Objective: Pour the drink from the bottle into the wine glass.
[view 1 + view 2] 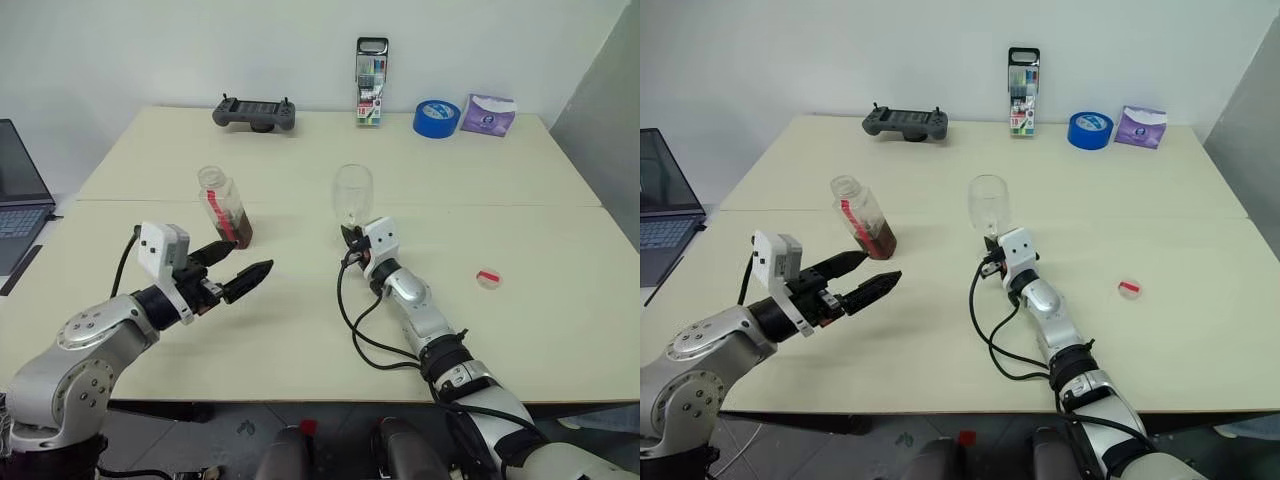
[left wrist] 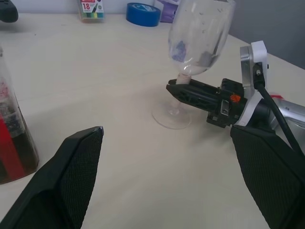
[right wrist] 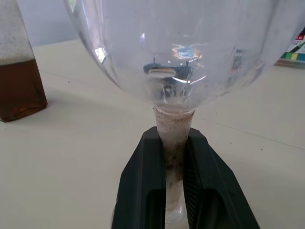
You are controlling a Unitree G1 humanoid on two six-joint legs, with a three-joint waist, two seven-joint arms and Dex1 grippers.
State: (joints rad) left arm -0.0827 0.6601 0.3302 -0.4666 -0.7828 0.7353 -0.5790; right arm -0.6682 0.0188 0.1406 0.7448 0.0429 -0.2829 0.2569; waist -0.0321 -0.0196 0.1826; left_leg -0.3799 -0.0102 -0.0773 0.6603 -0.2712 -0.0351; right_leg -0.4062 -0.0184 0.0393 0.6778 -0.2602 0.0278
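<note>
The right gripper (image 3: pixel 174 157) clamps the wine glass (image 1: pixel 352 192) by its stem, steadying it upright on the surface (image 1: pixel 300 320) for pouring. The left gripper (image 1: pixel 235 268) hangs wide open with the uncapped bottle (image 1: pixel 224 207) of drink (image 1: pixel 238 228) off to the left, outside its left finger

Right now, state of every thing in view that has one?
bottle: upright on the table, uncapped, some dark drink at the bottom.
wine glass: upright, empty, foot on the table.
right gripper: shut on the wine glass stem.
left gripper: open, holding nothing, short of the bottle.
red cap: off, lying on the table.
</note>
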